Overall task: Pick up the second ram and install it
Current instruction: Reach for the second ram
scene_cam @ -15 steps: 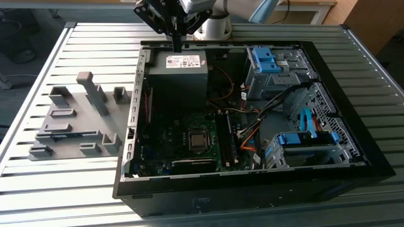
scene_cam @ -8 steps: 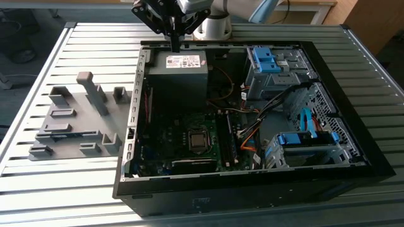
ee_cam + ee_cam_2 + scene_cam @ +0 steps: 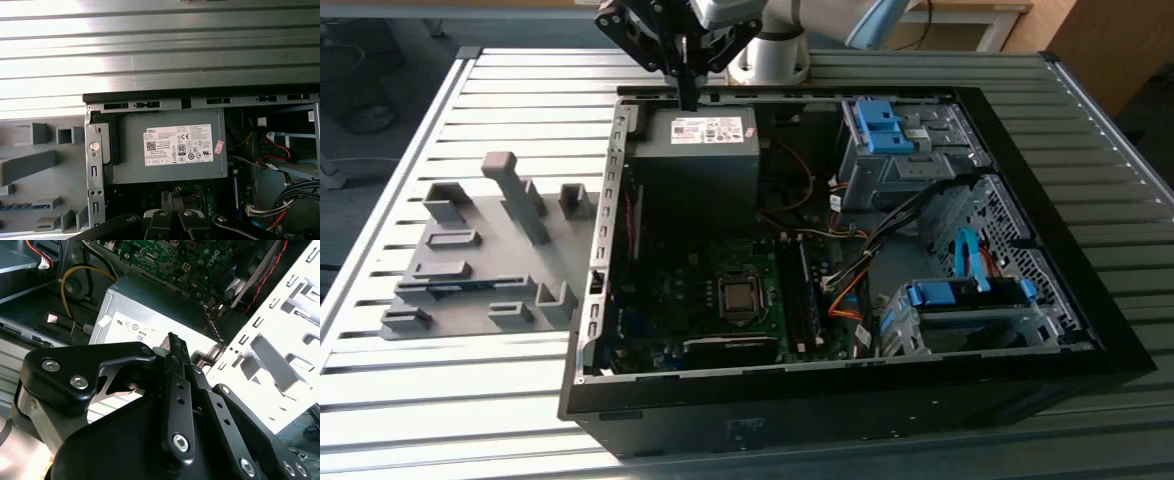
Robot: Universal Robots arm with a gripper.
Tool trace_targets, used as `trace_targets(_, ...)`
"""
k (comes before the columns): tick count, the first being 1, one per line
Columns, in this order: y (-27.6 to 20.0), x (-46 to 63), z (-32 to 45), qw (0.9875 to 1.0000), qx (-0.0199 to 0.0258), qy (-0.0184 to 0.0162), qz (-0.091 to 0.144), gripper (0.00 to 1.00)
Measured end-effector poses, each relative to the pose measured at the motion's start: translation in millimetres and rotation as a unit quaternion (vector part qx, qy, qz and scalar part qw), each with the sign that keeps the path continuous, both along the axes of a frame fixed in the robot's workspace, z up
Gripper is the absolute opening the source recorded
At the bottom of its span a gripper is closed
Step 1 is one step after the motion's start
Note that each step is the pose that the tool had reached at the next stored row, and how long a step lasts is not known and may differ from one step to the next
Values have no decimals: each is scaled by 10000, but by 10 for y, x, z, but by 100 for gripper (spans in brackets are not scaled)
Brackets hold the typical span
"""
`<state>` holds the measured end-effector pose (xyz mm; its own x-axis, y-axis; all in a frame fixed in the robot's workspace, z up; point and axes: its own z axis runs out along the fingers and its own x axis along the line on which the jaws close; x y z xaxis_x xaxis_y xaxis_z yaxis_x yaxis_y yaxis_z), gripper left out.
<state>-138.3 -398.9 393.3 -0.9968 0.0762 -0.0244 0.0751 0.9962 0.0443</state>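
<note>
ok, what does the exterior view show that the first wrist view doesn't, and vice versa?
Exterior view: the square silver CPU socket and two blue plastic drive caddies. First wrist view: a round silver stud on the case rail. Both: the black gripper by the grey labelled power supply box, and the dark blue-green second ram in the grey plastic holder blocks.

1. A slatted metal table (image 3: 494, 90) carries everything.
2. An open black case (image 3: 787, 415) lies on its side on the table, from the middle toward the exterior view's right.
3. A grey holder plate (image 3: 494, 255) with upright blocks lies flat just beside the case, on the exterior view's left.
</note>
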Motion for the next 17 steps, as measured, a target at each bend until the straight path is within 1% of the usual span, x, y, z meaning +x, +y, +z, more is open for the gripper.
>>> trace_targets(16,0,-66,0,10000,0,0,0,11)
trace_targets(17,0,-107,0,10000,0,0,-1,11)
